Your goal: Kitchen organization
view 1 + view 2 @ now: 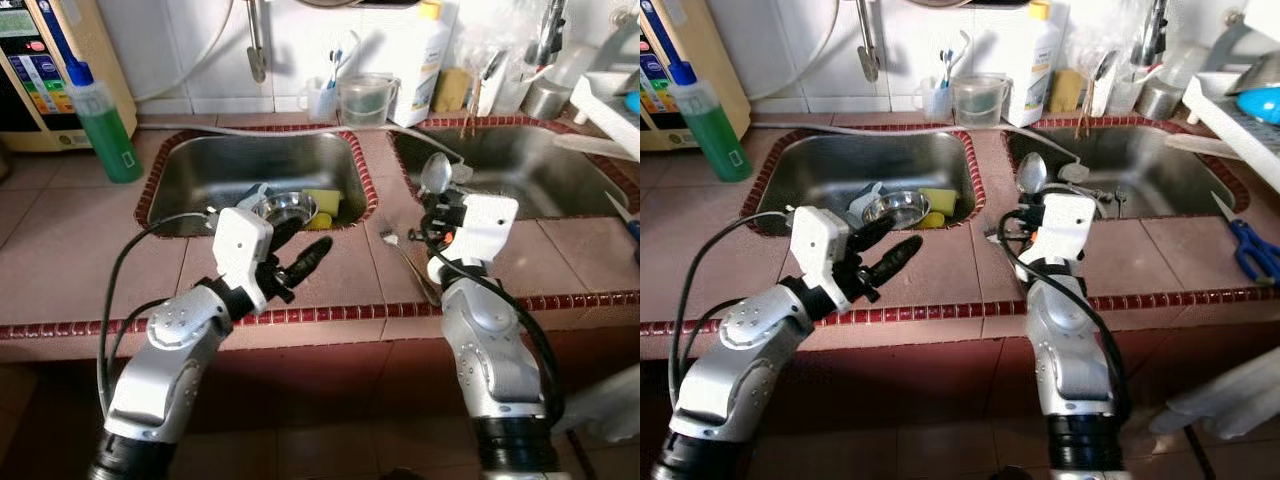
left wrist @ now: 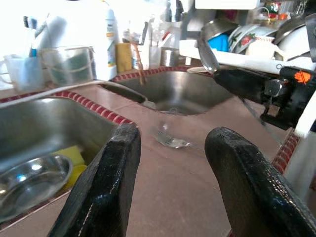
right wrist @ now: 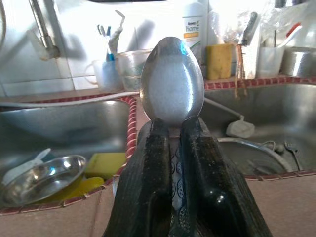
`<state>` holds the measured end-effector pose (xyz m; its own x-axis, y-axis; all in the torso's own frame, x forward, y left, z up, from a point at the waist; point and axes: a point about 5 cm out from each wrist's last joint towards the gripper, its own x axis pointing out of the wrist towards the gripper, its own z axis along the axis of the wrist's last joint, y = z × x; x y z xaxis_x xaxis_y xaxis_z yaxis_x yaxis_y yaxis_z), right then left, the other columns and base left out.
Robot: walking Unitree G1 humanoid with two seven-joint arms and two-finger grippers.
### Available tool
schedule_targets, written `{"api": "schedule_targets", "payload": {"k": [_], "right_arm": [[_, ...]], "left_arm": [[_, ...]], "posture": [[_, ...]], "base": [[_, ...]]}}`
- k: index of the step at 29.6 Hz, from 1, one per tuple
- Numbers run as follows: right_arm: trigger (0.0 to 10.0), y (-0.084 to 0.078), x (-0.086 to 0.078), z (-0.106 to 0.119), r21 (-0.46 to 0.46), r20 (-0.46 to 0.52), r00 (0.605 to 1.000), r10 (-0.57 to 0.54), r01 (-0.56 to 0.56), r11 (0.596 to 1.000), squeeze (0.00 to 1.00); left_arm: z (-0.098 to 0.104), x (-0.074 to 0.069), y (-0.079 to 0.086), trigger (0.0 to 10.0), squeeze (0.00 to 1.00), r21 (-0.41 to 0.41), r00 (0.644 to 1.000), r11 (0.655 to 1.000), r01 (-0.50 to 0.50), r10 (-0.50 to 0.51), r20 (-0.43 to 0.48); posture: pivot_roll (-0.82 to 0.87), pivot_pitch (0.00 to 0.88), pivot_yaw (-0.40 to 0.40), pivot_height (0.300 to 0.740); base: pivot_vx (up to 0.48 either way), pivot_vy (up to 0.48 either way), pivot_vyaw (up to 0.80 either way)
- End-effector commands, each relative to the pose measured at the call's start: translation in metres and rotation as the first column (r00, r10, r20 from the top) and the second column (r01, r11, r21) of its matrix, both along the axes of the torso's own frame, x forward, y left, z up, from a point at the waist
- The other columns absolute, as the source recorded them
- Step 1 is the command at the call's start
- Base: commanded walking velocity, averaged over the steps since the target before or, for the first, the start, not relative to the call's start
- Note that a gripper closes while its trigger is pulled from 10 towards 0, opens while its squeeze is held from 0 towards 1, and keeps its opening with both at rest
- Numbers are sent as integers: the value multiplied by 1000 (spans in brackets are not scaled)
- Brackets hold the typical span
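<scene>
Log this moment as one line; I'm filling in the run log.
right claw: shut on spoon, over counter between sinks | left claw: open, empty, above counter by left sink | fork: on counter

My left gripper (image 1: 300,258) hovers over the tiled counter (image 1: 70,240) near the left sink (image 1: 200,165), which holds a round steel bowl (image 1: 285,208). Right of it, my right gripper (image 3: 173,143) grips a metal spoon (image 3: 172,81) before the right sink (image 1: 520,160).
</scene>
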<state>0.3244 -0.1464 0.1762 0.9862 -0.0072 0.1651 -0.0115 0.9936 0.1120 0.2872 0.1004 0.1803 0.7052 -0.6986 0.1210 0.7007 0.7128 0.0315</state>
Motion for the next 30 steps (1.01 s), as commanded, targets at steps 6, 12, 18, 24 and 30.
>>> {"api": "schedule_targets", "payload": {"k": [6, 12, 18, 24, 30], "right_arm": [[10000, 8, -1, 2, 7, 13, 999, 30, -30, 1000, 0], [10000, 10, -2, 1, 9, 10, 999, 32, -32, 999, 0], [10000, 10, -2, 0, 10, 8, 999, 34, -34, 999, 0], [10000, 11, -3, -1, 11, 5, 999, 38, -38, 999, 0], [10000, 15, -4, -3, 14, -2, 999, 54, -54, 998, 0]], "left_arm": [[1, 2, 4, 10000, 0, 23, 1000, 999, -24, 24, 1], [0, 2, 4, 10000, 0, 37, 1000, 999, -26, 26, 0], [1, 2, 3, 10000, 0, 30, 1000, 999, -16, 16, -1], [1, 1, 3, 10000, 0, 29, 1000, 1000, -12, 12, -2], [1, 0, 2, 10000, 0, 27, 1000, 1000, -10, 11, -5]], "posture": [[-108, 71, 11, 703], [-106, 67, 10, 703], [-106, 63, 10, 703], [-107, 56, 12, 703], [-105, 55, 8, 703]], "base": [[0, 0, 0], [0, 0, 0], [139, 0, 0], [339, 0, 0], [341, 0, 0]]}}
